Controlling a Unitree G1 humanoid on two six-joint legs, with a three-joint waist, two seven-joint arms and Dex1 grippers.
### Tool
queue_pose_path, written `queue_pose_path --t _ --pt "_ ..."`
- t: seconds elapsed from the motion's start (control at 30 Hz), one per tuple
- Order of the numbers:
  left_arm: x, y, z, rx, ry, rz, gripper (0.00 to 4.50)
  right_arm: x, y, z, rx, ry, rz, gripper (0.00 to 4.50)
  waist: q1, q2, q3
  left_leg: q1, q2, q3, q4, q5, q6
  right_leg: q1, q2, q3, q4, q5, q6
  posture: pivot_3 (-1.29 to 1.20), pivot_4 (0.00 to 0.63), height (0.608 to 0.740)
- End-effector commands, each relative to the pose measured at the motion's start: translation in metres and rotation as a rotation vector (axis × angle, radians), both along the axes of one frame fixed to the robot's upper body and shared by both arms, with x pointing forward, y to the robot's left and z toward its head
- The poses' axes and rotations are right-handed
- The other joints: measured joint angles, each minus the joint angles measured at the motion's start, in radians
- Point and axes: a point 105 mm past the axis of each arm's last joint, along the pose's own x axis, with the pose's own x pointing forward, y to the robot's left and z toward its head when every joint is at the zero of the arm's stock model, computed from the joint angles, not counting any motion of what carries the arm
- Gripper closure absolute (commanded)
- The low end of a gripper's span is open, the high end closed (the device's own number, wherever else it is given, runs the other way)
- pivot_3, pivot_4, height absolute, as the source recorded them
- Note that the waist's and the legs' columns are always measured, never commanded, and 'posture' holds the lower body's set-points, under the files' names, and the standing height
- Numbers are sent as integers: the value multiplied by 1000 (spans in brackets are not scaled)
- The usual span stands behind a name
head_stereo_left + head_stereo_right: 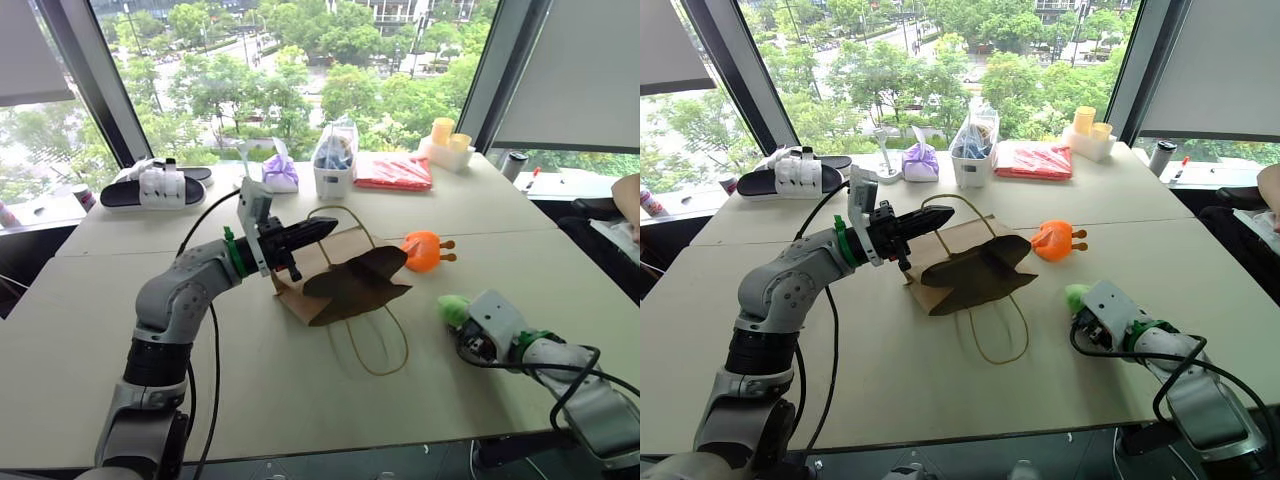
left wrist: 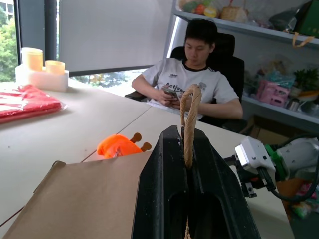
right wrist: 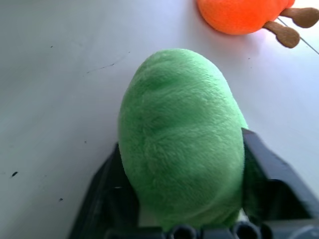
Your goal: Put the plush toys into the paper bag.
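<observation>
Left claw [image 1: 318,231] pinches the paper bag [image 1: 345,285] handle [image 2: 188,124]; right claw [image 3: 182,186] grips the green toy [image 3: 182,134] beside the bag (loosely, perhaps): it could slip.

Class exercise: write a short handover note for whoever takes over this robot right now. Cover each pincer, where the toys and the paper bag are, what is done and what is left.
Left pincer: shut on the bag's loop handle, holding the paper bag up by it on the table.
Right pincer: fingers either side of the green plush toy, which lies on the table; whether it is gripped yet is unclear.
Orange plush toy: on the table, just beyond the bag's mouth on the robot's right.
Done: bag handle held. No toy is in the bag.
Left: get the green toy into the bag, then the orange one.
</observation>
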Motion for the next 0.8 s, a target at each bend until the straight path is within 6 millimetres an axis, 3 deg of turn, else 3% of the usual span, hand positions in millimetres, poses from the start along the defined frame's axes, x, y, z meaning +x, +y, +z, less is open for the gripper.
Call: queue_pose_path --t 0.03,0.07,0.1,0.23,0.33,0.43,0.57,0.8 --pt "-2 3 9 -19 -47 11 4500 2 5 30 42 -88 20 3920 0 0 0 0 0 0 0 0 0 0 0 0 0 0 0 0 150 740" --pt "-1 3 9 -23 -45 14 4500 0 7 37 47 -96 34 4417 0 0 0 0 0 0 0 0 0 0 0 0 0 0 0 0 150 740" --pt "0 3 9 -28 -42 15 4500 -2 11 43 56 -93 56 4483 0 0 0 0 0 0 0 0 0 0 0 0 0 0 0 0 150 740" --pt "7 8 7 -44 -13 40 4500 -12 48 94 151 -144 209 4483 -4 0 0 0 0 0 0 0 0 0 0 0 0 0 0 0 150 740" --pt "12 9 9 -59 -1 48 4500 -24 87 110 182 -109 379 4483 -4 0 0 0 1 -1 0 0 0 0 0 -1 0 0 0 0 150 740" --pt "16 8 11 -72 4 52 4500 -34 122 109 221 -57 518 4483 0 0 0 0 1 -2 -1 0 0 0 0 -2 0 0 0 0 150 740" --pt "18 8 17 -104 11 52 4500 -32 145 89 206 2 575 4483 2 0 0 -1 0 -2 0 0 0 0 -1 -2 -1 0 0 0 150 740" --pt "11 4 18 -126 24 19 4500 4 174 73 228 -35 577 4483 -8 0 0 -1 0 -2 -1 0 -1 -1 0 -2 0 0 0 0 150 740"
